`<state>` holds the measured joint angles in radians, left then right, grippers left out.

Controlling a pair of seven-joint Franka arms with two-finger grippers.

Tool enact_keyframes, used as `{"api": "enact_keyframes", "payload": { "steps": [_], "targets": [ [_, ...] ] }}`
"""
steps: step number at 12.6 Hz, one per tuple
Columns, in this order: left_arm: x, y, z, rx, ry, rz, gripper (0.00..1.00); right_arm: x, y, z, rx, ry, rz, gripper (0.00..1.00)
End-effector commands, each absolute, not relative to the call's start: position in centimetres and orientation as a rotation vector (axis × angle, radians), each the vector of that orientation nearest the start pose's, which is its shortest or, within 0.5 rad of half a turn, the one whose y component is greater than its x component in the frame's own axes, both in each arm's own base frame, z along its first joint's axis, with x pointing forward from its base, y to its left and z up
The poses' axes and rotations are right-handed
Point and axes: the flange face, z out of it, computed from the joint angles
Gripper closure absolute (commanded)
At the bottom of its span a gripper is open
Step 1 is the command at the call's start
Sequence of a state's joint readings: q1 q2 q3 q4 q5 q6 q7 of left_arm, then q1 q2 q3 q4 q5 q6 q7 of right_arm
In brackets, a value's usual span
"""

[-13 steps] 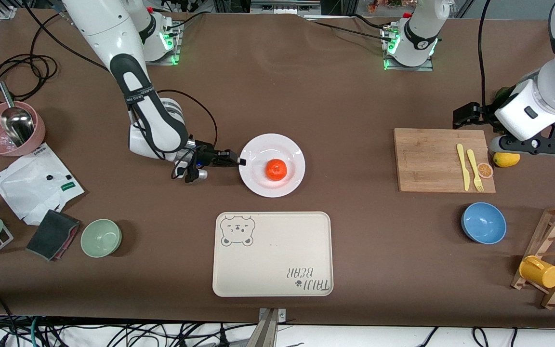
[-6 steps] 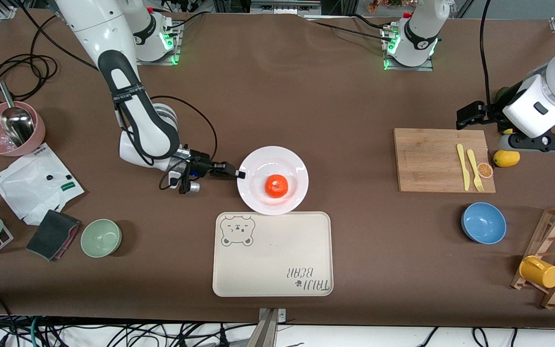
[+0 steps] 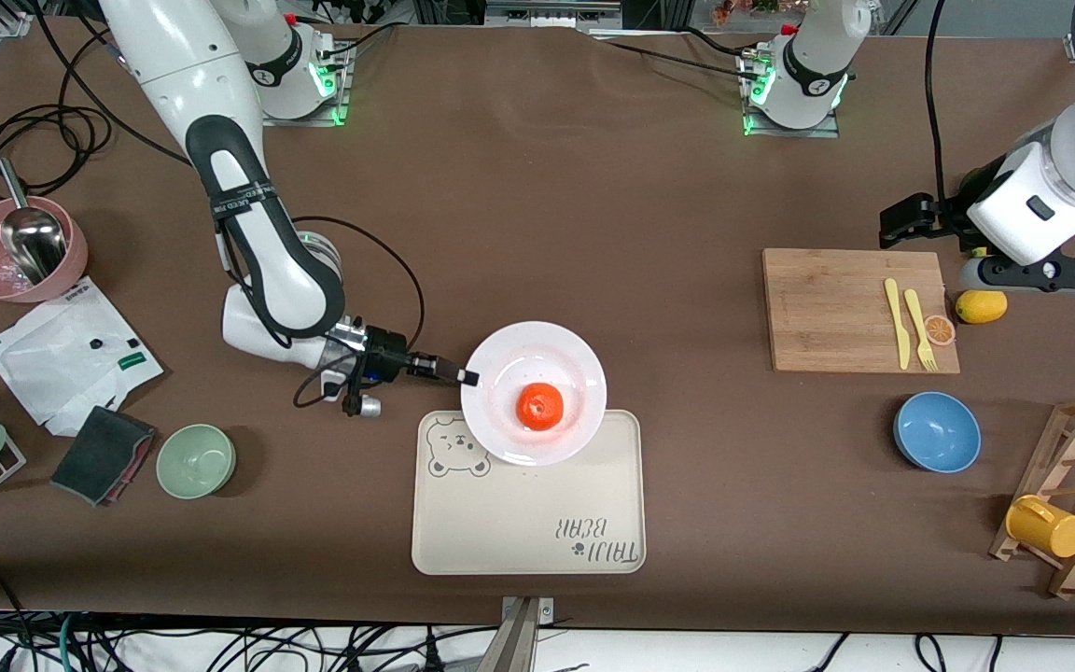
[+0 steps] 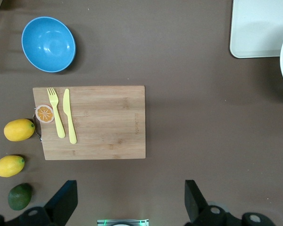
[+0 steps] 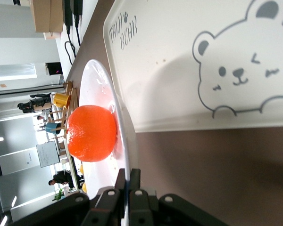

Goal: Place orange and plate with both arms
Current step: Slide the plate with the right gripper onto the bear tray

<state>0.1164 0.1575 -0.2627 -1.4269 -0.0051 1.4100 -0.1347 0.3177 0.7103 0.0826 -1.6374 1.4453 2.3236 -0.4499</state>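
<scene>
my right gripper (image 3: 465, 377) has its fingers pinched on the plate (image 3: 500, 359) rim, orange (image 3: 538, 407) on it, partly over the tray (image 3: 528, 523). next: lower it flat there. my left gripper (image 3: 906, 224) waits with fingers spread over the tabletop.

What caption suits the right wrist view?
Right gripper pinches the plate rim, orange aboard, over the bear tray edge.

right tool (image 3: 465, 377) pinched closed, arm reaching low; left tool (image 4: 127, 207) spread wide, arm raised.
</scene>
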Motion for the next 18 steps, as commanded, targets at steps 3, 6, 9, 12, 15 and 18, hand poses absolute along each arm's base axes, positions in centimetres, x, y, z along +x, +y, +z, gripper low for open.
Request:
{"api": "enact_keyframes", "payload": {
  "steps": [3,6,9,12,15,18],
  "targets": [
    [58.0,-7.3,59.8,-3.135,0.008,0.275,0.00,68.7,29.7,19.7,-2.051,0.322,-0.016,1.00],
    [58.0,-7.3,59.8,-3.137,0.008,0.276,0.00,70.0,30.1,17.7,-2.068,0.342,-0.068,1.00],
    [58.0,-7.1,59.8,-3.136,0.004,0.278,0.00,71.3,30.6,16.5,-2.069,0.330,-0.105,1.00],
    [57.7,-7.0,59.8,-3.131,0.002,0.301,0.00,71.3,30.5,15.5,-2.082,0.345,-0.119,1.00],
    [57.6,-7.0,59.7,-3.129,0.002,0.313,0.00,70.8,30.9,13.9,-2.101,0.338,-0.113,1.00],
    [57.6,-7.0,59.7,-3.128,0.007,0.320,0.00,70.9,30.9,14.0,-2.103,0.341,-0.123,1.00]
  ]
}}
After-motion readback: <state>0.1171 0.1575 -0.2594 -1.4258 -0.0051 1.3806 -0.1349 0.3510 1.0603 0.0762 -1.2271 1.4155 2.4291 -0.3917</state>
